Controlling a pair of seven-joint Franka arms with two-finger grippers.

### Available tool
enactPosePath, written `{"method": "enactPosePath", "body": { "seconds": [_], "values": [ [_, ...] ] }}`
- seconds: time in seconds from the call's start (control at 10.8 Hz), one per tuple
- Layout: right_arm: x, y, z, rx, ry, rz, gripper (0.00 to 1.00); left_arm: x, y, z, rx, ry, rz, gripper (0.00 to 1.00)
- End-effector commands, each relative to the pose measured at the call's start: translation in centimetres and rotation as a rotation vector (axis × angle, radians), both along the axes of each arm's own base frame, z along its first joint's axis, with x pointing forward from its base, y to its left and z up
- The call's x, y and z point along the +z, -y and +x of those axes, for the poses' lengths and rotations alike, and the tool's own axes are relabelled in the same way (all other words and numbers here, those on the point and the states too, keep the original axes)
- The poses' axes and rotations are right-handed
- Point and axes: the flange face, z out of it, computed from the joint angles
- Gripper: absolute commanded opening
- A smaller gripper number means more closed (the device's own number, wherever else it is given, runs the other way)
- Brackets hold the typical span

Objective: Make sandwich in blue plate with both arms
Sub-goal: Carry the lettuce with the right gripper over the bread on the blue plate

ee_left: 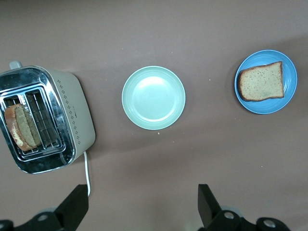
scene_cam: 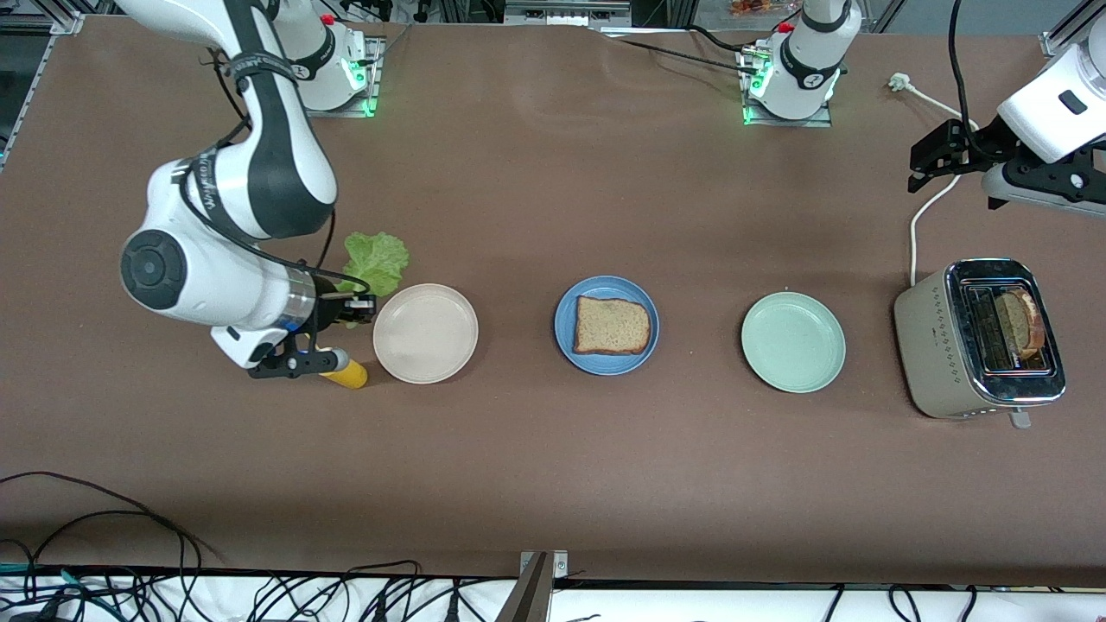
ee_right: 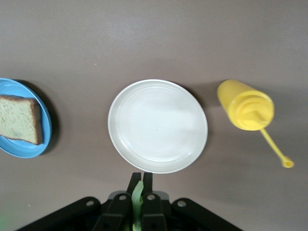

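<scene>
Both arms are glossy white shells with black joint bands. The right arm (scene_cam: 251, 164) carries grey lettering on its black band, a round dark cap at its elbow, a silver wrist ring, and black cables looped alongside. The left arm (scene_cam: 1050, 112) has a dark oval inset. Both bases glow green on their inner sides, with red buttons above.

Bright, even overhead light, all views sharp. Soft short shadows beside the plates and toaster (scene_cam: 976, 341) on the matte table (scene_cam: 553, 484). Glare on toaster chrome; green LED glow at arm bases. No blur.
</scene>
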Motion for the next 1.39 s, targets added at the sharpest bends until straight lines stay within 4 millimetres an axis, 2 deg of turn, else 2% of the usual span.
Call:
{"method": "enactPosePath", "body": {
  "seconds": [0.0, 0.09, 0.28, 0.46, 0.65, 1.11, 1.3],
  "values": [
    [0.7, -5.6, 1.0, -0.107, -0.024, 0.005, 0.0, 1.2, 0.2, -0.2, 0.007, 0.01, -0.009, 1.0],
    [-0.3, -7.6, 0.8, -0.147, -0.028, -0.012, 0.0, 1.2, 0.3, -0.1, 0.006, 0.008, -0.009, 1.0],
    [-0.7, -12.4, 0.2, -0.234, -0.017, -0.047, 0.0, 1.2, 0.5, -0.1, -0.002, 0.01, -0.008, 1.0],
    [-0.9, -15.2, -0.4, -0.284, 0.014, -0.042, 0.0, 1.1, 1.0, -0.1, -0.008, 0.008, -0.007, 1.0],
    [-2.6, -18.2, -1.5, -0.335, 0.021, -0.06, 0.0, 1.1, 0.7, -0.1, -0.005, 0.008, -0.007, 1.0],
    [-7.0, -27.7, -4.7, -0.609, 0.072, -0.042, 0.0, 1.1, 0.4, 0.0, 0.0, 0.009, -0.003, 1.0],
    [-8.6, -30.6, -5.8, -0.72, 0.094, -0.019, 0.0, 1.1, 0.4, 0.0, -0.002, 0.009, -0.003, 1.0]
  ]
}}
